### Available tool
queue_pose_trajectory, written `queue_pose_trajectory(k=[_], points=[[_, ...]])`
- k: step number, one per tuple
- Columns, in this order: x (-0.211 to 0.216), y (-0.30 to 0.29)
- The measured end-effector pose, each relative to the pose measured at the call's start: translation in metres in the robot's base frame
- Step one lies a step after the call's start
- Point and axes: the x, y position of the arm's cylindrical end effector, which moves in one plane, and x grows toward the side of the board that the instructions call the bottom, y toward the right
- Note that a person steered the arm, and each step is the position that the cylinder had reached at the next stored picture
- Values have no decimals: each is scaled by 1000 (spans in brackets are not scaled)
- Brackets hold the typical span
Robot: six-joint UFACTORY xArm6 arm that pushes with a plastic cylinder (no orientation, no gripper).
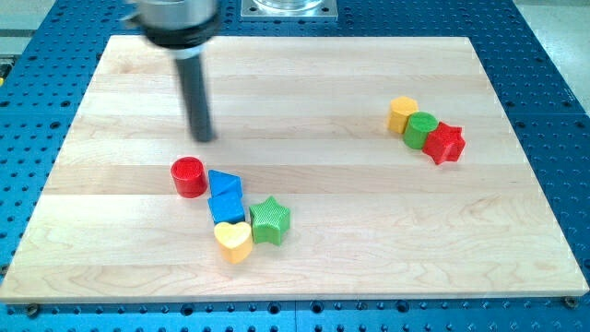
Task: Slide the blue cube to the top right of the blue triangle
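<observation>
Camera view puts my tip [202,138] above and slightly right of the red cylinder [188,176]; no pincer exists. The blue cube [226,208] seems jammed touching the blue triangle [225,183], yellow heart [234,241] and green star [270,219], so pushing risks dragging neighbours.

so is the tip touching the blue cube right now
No, my tip stands apart, toward the view's top left of the cluster, while the blue cube sits below the blue triangle.
</observation>
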Motion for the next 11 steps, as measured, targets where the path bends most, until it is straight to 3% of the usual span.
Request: queue_pose_trajectory(k=[1,2,4,6,7,9,11], points=[[49,-61],[99,-53],[144,42],[136,113],[113,129],[57,128],[40,63]])
